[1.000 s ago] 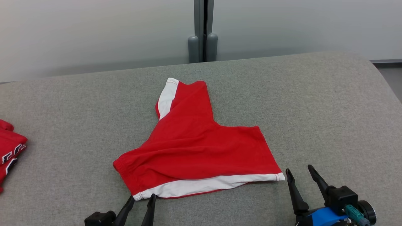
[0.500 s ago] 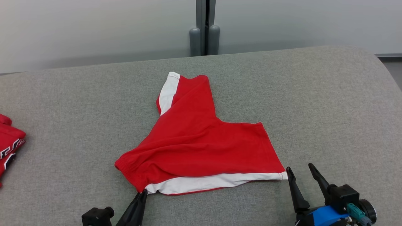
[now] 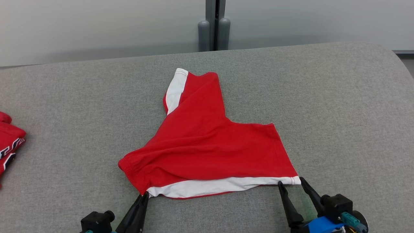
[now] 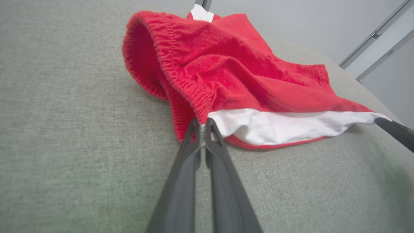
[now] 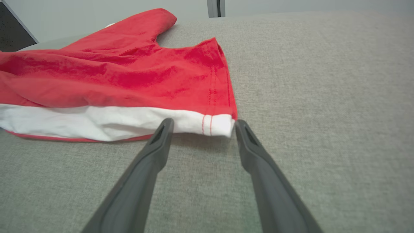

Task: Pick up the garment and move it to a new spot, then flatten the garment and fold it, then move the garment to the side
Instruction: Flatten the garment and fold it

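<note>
**A:** What's there to work with?

**B:** A grey padded counter (image 3: 339, 97), and near its middle the garment (image 3: 207, 145): red shorts with a white stripe (image 3: 210, 187) down the side. One leg points away from the robot and the other lies toward its right. I'd judge it to be light knit cloth — limp, not slippery, nothing to break. It should sag from whatever points hold it.

**A:** So where should it be held?

**B:** At the two ends of the near edge, so it can hang as a sheet. One is the end of the elastic waistband (image 4: 181, 74) and the other is the hem corner (image 5: 223, 124) of the right-hand leg.

**A:** And the arms?

**B:** Both are low, reaching in from the near side with the fingers lying almost along the counter. The left gripper (image 4: 202, 124) has its jaws pressed together, pinching the cloth where the waistband meets the white stripe. The right gripper (image 5: 203, 124) has its jaws spread, with one tip on each side of the hem corner — the cloth sits between them but isn't nipped.

**A:** Any worry?

**B:** The left bite looks small, so it might catch only one layer.
</note>
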You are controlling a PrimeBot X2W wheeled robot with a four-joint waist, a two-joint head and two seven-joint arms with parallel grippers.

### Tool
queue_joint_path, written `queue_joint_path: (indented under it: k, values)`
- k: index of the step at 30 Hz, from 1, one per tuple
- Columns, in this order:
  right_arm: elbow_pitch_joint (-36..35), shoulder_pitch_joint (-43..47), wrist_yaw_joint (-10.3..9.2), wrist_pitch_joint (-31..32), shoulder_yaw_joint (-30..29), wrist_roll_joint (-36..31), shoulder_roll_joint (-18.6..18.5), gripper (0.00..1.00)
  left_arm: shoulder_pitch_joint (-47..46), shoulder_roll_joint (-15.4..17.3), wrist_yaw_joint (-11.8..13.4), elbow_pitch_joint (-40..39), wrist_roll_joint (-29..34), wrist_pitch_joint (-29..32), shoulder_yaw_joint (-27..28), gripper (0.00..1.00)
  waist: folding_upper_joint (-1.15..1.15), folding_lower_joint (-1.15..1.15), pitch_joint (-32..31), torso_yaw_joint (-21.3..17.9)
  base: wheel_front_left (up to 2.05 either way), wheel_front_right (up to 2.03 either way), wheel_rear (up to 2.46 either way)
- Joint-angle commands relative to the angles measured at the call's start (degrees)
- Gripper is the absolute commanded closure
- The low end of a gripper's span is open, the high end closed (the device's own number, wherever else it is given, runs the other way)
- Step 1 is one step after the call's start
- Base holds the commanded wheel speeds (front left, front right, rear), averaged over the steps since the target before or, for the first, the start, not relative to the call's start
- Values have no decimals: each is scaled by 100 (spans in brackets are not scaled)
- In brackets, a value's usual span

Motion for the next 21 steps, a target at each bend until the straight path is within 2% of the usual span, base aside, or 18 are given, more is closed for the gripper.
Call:
queue_joint_path:
  k: [1, 7, 9, 10, 11, 13, 15, 17, 21]
  values:
    - [25, -58, 1, -3, -1, 30, -30, 0, -121, 52, -9, -27, 30, -15, 40, 100, -1, 0, 9, -2, 0, 0, 0]
    - [18, -65, 1, -3, 67, 122, -28, 2, -120, 38, -9, -62, 68, -15, 55, 100, -1, 0, 31, -13, 0, 0, 0]
    - [5, -67, 1, -4, 86, 126, -28, 20, -124, 33, -9, -70, 79, -15, 52, 100, -1, 0, 34, -14, 0, 0, 0]
    - [-4, -69, 2, -4, 92, 124, -28, 40, -123, 33, -9, -73, 85, -15, 46, 100, -1, 0, 35, -13, 0, 0, 0]
    - [-8, -69, 2, -3, 95, 122, -28, 52, -121, 35, -9, -73, 90, -15, 39, 100, -1, 0, 34, -13, 0, 0, 0]
    - [-30, -65, 2, -3, 92, 123, -28, 62, -116, 33, -9, -74, 93, -15, 29, 100, -1, 0, 33, -7, 0, 0, 0]
    - [-33, -55, 2, -4, 82, 119, -28, 78, -114, 37, -9, -73, 100, -15, 19, 100, -1, 0, 30, -1, 0, 0, 0]
    - [-28, -45, 1, -4, 67, 120, -28, 88, -103, 34, -9, -67, 92, -15, 26, 100, -1, 0, 26, 5, 0, 0, 0]
    - [-67, -40, 2, -4, 19, 120, -29, 87, -72, 44, -9, -56, 107, -15, 39, 100, -1, 0, 21, 8, 0, 0, 0]
